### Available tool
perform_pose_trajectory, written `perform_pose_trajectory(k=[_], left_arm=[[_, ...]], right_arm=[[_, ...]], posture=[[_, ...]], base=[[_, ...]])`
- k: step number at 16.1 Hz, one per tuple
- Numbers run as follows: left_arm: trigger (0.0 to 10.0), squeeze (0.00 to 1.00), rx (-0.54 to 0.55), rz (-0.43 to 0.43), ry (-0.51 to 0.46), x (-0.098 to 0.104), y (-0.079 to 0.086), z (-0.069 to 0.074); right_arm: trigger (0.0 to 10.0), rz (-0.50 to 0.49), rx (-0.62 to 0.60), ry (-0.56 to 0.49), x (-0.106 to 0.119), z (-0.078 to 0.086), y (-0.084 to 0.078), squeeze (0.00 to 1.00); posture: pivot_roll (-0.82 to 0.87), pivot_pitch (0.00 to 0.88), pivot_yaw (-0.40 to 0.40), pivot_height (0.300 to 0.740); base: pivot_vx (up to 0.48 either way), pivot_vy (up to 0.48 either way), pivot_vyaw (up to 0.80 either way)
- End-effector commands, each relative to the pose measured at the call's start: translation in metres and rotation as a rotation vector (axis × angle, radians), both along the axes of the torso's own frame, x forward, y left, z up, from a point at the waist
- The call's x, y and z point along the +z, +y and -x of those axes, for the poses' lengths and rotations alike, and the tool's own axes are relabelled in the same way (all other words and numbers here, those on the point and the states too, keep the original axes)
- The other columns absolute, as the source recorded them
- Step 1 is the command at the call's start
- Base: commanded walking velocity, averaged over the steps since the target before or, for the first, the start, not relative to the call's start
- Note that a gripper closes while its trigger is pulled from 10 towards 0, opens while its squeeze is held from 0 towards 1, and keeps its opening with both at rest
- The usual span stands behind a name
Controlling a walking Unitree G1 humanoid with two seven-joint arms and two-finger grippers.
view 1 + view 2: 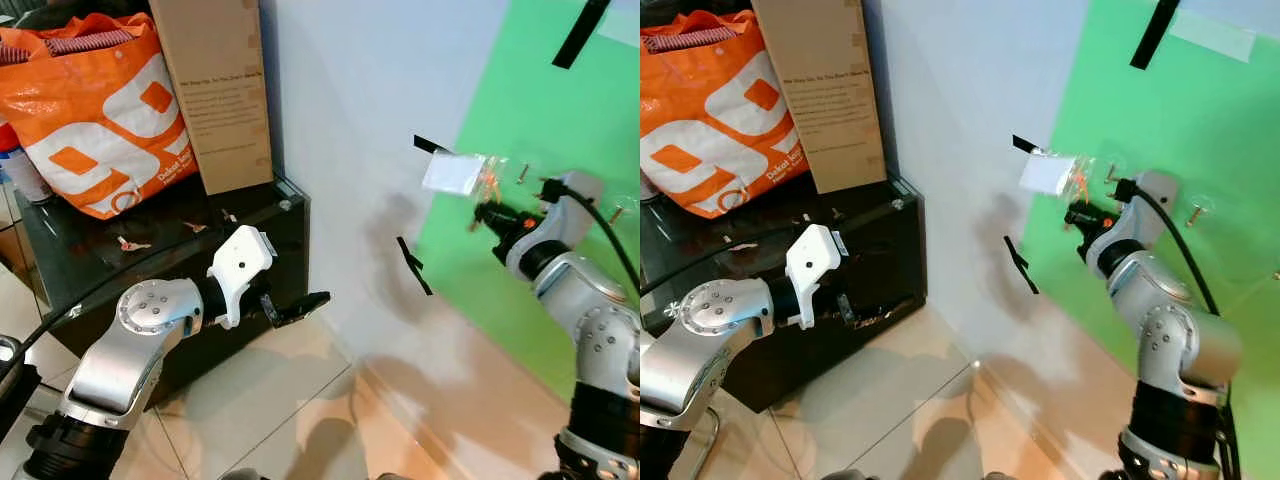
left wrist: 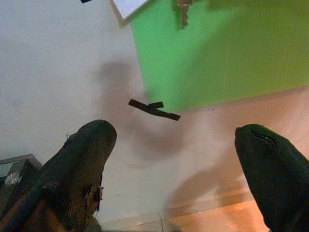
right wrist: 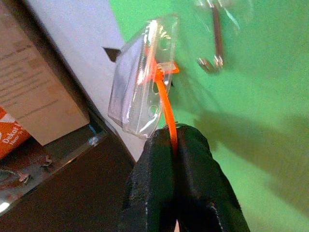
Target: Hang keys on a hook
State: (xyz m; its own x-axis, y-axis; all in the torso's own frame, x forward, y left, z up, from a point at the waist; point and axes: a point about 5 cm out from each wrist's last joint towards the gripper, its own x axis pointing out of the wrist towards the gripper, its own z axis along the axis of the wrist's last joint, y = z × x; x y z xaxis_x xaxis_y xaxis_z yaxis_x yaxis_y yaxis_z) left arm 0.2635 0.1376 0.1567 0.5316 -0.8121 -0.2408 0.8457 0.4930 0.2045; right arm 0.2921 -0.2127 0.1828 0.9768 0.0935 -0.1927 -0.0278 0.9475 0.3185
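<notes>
The keys' clear plastic tag (image 3: pixel 140 96) hangs on an orange strap (image 3: pixel 165 108), and my right gripper (image 3: pixel 175 145) is shut on that strap. The gripper (image 1: pixel 492 215) holds the tag (image 1: pixel 455 172) up against the edge of the green wall panel (image 1: pixel 545 90). A small metal hook (image 3: pixel 215 46) sticks out of the panel just beside the tag, apart from it. Another hook (image 1: pixel 617 212) sits further right. My left gripper (image 1: pixel 300 305) is open and holds nothing, low in front of the black cabinet (image 1: pixel 285 225).
On the cabinet stand an orange shopping bag (image 1: pixel 95 110) and a tall cardboard box (image 1: pixel 215 90). Strips of black tape (image 1: pixel 413 266) are stuck on the white wall (image 1: pixel 350 100). Tiled floor (image 1: pixel 290 400) lies below, between both arms.
</notes>
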Motion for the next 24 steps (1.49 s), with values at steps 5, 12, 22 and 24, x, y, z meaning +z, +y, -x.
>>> perform_pose_trajectory(k=[5, 12, 22, 24], left_arm=[[10.0, 0.0, -0.018, -0.004, -0.008, 0.003, -0.004, -0.001], [10.0, 0.0, -0.026, -0.008, -0.008, 0.003, -0.005, -0.001], [10.0, 0.0, -0.017, -0.011, -0.01, 0.003, -0.003, -0.001], [10.0, 0.0, -0.021, -0.012, -0.009, 0.003, -0.004, -0.001]], right_arm=[[10.0, 0.059, 0.114, -0.052, 0.007, 0.019, 0.008, 0.0], [10.0, -0.067, -0.011, -0.092, 0.019, 0.008, -0.008, 0.0], [10.0, -0.165, -0.117, -0.065, 0.018, 0.005, -0.023, 0.0], [10.0, -0.159, -0.085, -0.097, 0.023, 0.007, -0.021, 0.0]], posture=[[-0.01, 0.0, -0.026, 0.74], [0.0, 0.0, -0.029, 0.74], [0.01, 0.0, -0.038, 0.74], [0.01, 0.0, -0.032, 0.74]], base=[[0.0, 0.0, 0.0], [0.0, 0.0, 0.0], [0.0, 0.0, 0.0], [0.0, 0.0, 0.0]])
